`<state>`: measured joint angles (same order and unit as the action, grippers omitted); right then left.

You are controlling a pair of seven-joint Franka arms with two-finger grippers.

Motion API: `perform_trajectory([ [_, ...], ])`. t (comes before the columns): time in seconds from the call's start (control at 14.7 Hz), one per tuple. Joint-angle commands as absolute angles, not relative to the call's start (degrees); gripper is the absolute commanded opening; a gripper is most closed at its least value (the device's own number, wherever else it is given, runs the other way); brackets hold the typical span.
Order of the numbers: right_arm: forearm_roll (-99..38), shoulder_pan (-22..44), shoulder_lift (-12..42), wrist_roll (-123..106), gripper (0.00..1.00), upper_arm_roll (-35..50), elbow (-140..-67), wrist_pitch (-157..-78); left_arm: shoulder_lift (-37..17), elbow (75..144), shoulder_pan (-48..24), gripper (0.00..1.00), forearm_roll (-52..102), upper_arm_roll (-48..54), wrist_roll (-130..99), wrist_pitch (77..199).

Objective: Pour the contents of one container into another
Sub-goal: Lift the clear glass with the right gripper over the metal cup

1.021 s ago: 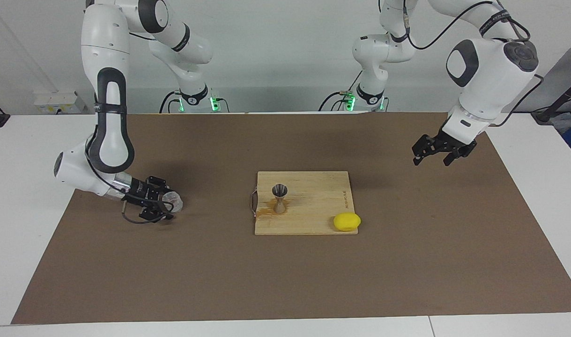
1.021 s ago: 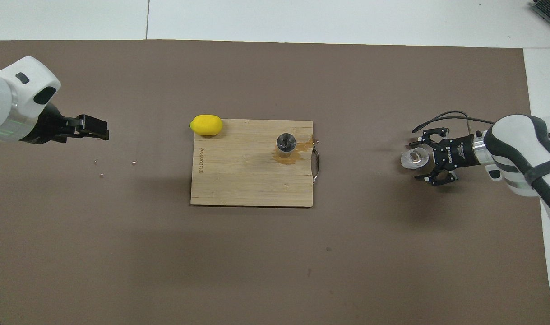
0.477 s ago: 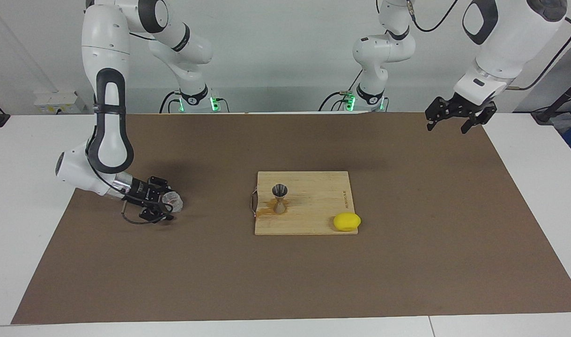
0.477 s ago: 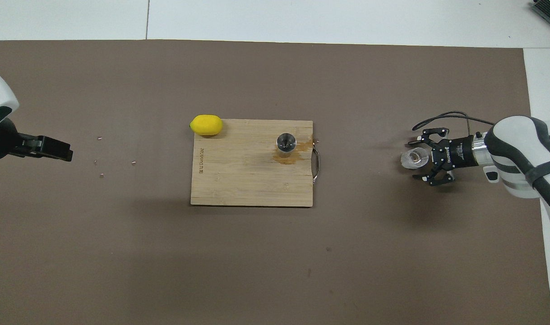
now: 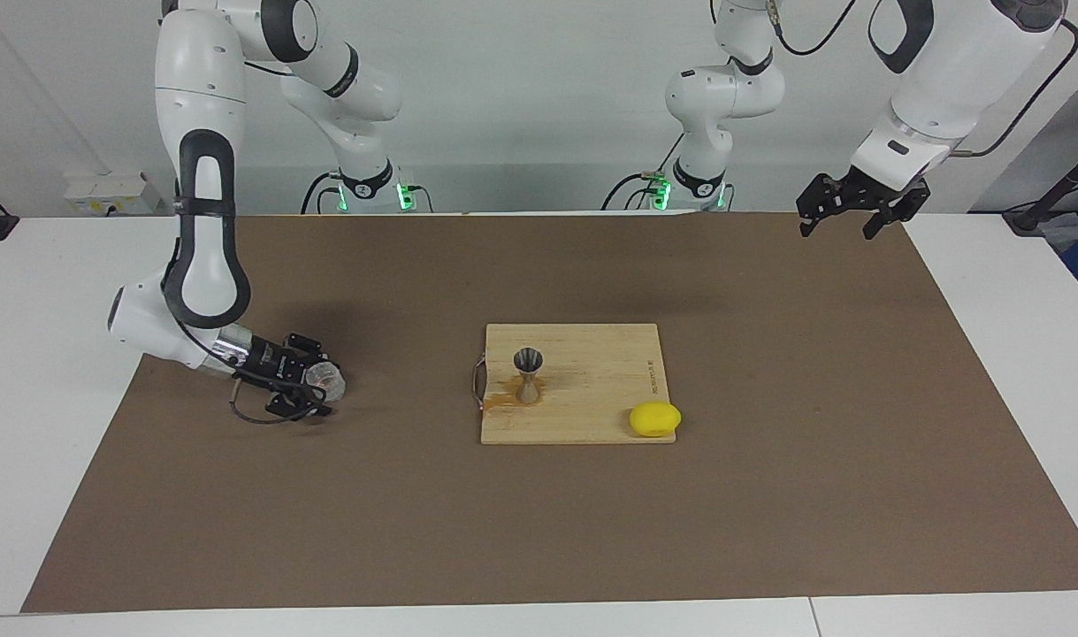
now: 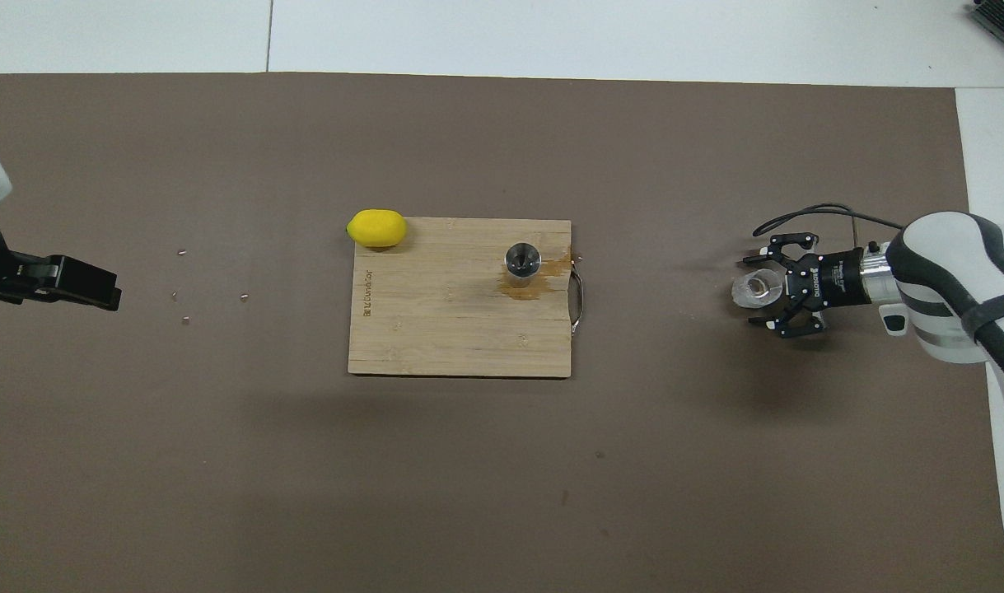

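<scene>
- The wooden cutting board (image 5: 583, 389) lies mid-table on the brown mat (image 5: 539, 531); every place below is given from it.
- The silver jigger (image 5: 529, 375) stands upright on the board, near the edge with the metal handle (image 5: 478, 386), which faces the right arm's end of the table. A brownish wet stain (image 6: 551, 268) spreads on the wood at its foot.
- A yellow lemon (image 5: 654, 418) rests at the board's corner farthest from the robots, toward the left arm's end, partly over the edge.
- The clear ribbed cup (image 5: 328, 380) sits on the mat well apart from the board, toward the right arm's end.
- The right gripper (image 6: 769, 286) lies low and slanting down at the mat, pointing toward the board, its fingers (image 6: 775, 325) spread on either side of the cup. They stand wide, and whether they press the cup's sides or only flank it cannot be told.
- The left gripper (image 5: 835, 219) hangs high in the air, well away from the board at the left arm's end, over the mat. Its fingers (image 5: 808, 215) are spread apart and hold nothing.
- A few tiny specks (image 6: 213, 296) dot the mat between the board and the left arm's end.
</scene>
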<state>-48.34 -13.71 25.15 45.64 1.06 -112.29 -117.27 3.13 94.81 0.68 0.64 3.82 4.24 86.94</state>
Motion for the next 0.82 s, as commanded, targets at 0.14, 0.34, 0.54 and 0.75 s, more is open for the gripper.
perform_trajectory([
  [0.14,-50.27,-14.50,23.47,44.21,0.25,1.41,-114.17,-117.16,5.89,96.85,-0.27,1.00,0.09,1.85,5.45,87.81],
  [0.34,-50.89,-14.15,23.03,44.56,0.00,1.32,-114.00,-117.07,6.24,97.29,-0.61,1.00,0.00,1.85,5.44,87.11],
  [0.54,-50.89,-13.28,21.80,48.15,0.00,1.49,-113.29,-117.33,3.18,89.85,0.09,1.00,0.09,2.29,5.27,82.81],
  [0.75,-49.92,-9.59,20.31,54.55,0.00,1.23,-111.89,-117.60,3.51,91.05,0.18,1.00,0.18,2.29,4.83,83.58],
])
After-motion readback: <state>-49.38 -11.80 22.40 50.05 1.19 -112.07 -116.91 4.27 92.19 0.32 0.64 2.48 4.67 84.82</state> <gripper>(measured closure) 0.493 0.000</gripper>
